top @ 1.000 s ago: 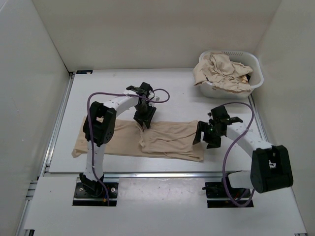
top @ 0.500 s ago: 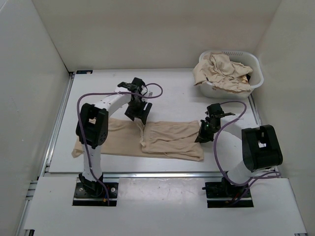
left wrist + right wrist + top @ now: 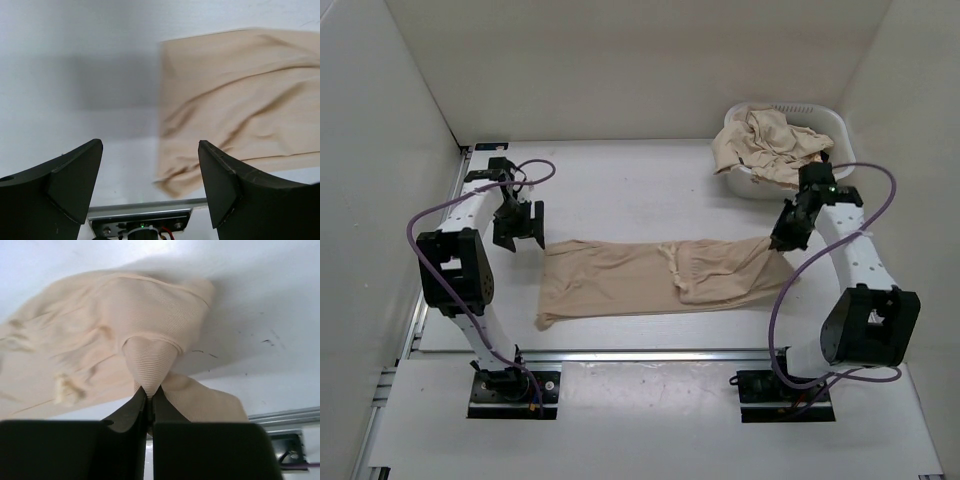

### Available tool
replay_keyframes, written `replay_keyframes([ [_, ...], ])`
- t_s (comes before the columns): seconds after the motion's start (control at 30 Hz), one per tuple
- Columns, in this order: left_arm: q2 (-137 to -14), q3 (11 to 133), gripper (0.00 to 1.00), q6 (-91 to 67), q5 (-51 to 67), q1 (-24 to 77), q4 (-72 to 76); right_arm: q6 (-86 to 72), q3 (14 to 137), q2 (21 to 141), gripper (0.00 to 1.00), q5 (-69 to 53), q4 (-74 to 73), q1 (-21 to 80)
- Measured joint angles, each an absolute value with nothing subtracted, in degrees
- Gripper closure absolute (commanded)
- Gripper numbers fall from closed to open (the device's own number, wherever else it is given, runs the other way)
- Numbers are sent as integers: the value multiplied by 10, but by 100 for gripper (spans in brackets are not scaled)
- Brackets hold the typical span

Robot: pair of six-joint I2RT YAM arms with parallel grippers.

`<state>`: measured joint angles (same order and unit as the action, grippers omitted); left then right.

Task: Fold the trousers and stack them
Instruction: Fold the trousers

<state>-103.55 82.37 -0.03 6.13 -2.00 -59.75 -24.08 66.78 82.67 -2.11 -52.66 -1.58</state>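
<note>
A pair of tan trousers lies stretched across the middle of the table, lengthwise from left to right. My right gripper is shut on the trousers' right end and holds it lifted; the pinched cloth rises in a cone from the closed tips. My left gripper hangs open above bare table just left of the trousers' left end, holding nothing; its fingers stand wide apart.
A white laundry basket at the back right holds more crumpled tan trousers. White walls close in the table on three sides. A metal rail runs along the table's front edge.
The right gripper shut on the trousers' right end and pulled the pair to the right and back. The left gripper let go, opened and swung away to the left.
</note>
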Motion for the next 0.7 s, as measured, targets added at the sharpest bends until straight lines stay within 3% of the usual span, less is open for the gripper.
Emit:
replay_keyframes([
  [0.17,-1035,809,10,0,69,-32,-609,-230,850,837,100,10,-638,37],
  [0.3,-1035,802,6,-1,101,-31,-608,-260,984,900,100,31,-679,186],
  [0.5,-1058,743,9,0,191,-1,-600,-329,1160,1108,100,27,-729,408],
  [0.7,-1116,707,14,-7,280,37,-607,-348,1277,1247,100,2,-738,502],
])
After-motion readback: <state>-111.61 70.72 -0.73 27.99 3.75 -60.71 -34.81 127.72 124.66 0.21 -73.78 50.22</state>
